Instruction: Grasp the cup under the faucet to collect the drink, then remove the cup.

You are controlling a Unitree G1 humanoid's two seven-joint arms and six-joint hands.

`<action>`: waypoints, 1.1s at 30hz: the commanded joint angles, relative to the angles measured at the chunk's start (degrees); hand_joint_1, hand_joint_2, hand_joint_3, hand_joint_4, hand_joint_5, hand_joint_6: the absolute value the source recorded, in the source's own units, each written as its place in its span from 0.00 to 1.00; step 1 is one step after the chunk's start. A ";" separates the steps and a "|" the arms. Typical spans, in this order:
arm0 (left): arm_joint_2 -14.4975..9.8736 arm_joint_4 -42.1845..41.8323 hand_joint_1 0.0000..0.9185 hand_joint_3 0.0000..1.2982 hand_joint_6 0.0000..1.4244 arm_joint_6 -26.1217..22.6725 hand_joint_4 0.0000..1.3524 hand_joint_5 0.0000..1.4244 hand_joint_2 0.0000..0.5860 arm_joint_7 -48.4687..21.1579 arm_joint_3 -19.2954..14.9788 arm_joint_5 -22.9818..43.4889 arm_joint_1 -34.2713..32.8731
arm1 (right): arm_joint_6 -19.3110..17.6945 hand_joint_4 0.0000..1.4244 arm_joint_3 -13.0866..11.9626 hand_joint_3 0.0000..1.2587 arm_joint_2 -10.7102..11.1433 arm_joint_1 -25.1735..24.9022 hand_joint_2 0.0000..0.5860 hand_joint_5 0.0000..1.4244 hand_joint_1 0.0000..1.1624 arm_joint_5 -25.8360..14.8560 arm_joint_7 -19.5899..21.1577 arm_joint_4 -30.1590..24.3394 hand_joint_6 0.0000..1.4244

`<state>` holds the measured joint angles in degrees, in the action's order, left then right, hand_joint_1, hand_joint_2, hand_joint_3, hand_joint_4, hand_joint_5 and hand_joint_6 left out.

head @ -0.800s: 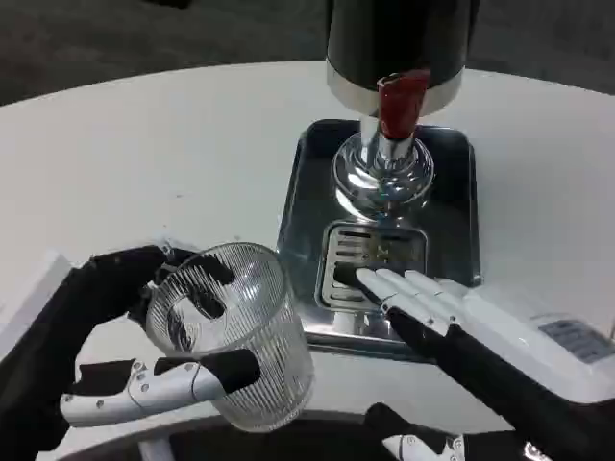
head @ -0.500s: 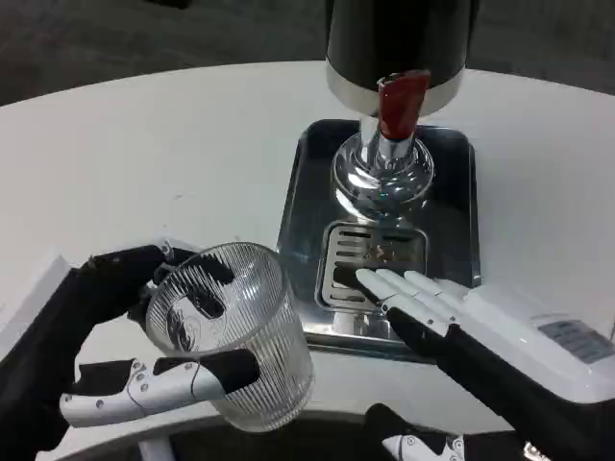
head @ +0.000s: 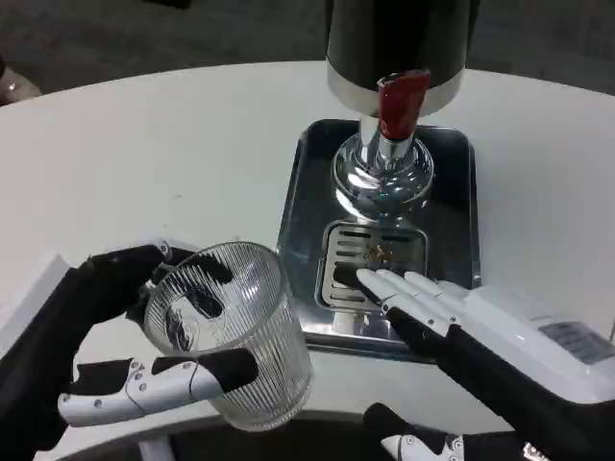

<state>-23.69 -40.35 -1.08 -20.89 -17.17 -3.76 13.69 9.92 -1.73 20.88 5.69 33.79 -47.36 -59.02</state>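
- Head view: a white round table (head: 144,144) is filling most of the frame, its curved far edge running across the top, with dark grey floor (head: 144,38) lying beyond it.
- A silver metal tray (head: 307,182) is sitting on the table right of centre, and a slotted drain grate (head: 370,252) is lying in its near half.
- A dark drink dispenser (head: 399,38) is standing at the far end of the tray, its chrome faucet (head: 382,173) with a red tap handle (head: 399,101) hanging over the grate.
- The cup (head: 235,331), a clear ribbed glass, is sitting in the left hand (head: 125,327) at the lower left, over the near edge of the table, right by the tray's near left corner and not under the faucet.
- The cup is tilting, its long axis leaning away from upright: the open mouth is pointing up and to the left, toward the camera, and the base is pointing down and to the right. It is looking empty.
- The left hand is gripping the cup, with dark fingers wrapping its far left side and a white and black finger (head: 163,379) lying across its near side.
- The right hand (head: 452,312) is reaching from the lower right, holding nothing, its fingers extended nearly straight and close together, with the fingertips (head: 370,280) lying over the near edge of the grate.
- Whether those fingertips are touching the grate or hovering just above it, I cannot tell.
- A white back plate with a small grey label (head: 577,336) is showing on the right hand.
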 commanded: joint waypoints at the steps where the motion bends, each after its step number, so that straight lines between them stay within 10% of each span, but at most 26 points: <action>1: 0.01 1.15 0.73 0.56 0.54 2.03 0.59 0.61 0.00 0.74 -1.77 1.29 0.23 | -0.23 0.00 0.99 0.00 -0.49 -0.04 0.82 0.00 0.53 0.86 -0.73 -0.98 0.00; 14: -0.97 15.21 0.73 0.56 0.54 13.28 0.59 0.62 0.00 4.45 -2.01 -1.92 -7.57 | 0.24 0.00 1.77 0.00 -0.83 -0.31 0.82 0.00 0.53 1.33 -0.62 -0.98 0.00; 33: -1.24 40.91 0.67 0.56 0.53 21.61 0.60 0.64 0.00 13.73 11.66 -17.37 -28.66 | -0.59 0.00 1.82 0.00 -2.30 0.09 0.81 0.00 0.53 2.29 -1.40 -0.98 0.00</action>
<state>-24.92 -1.92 18.58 -9.70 -7.51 -19.33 -12.09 10.17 0.15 18.95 5.36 35.90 -48.05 -59.18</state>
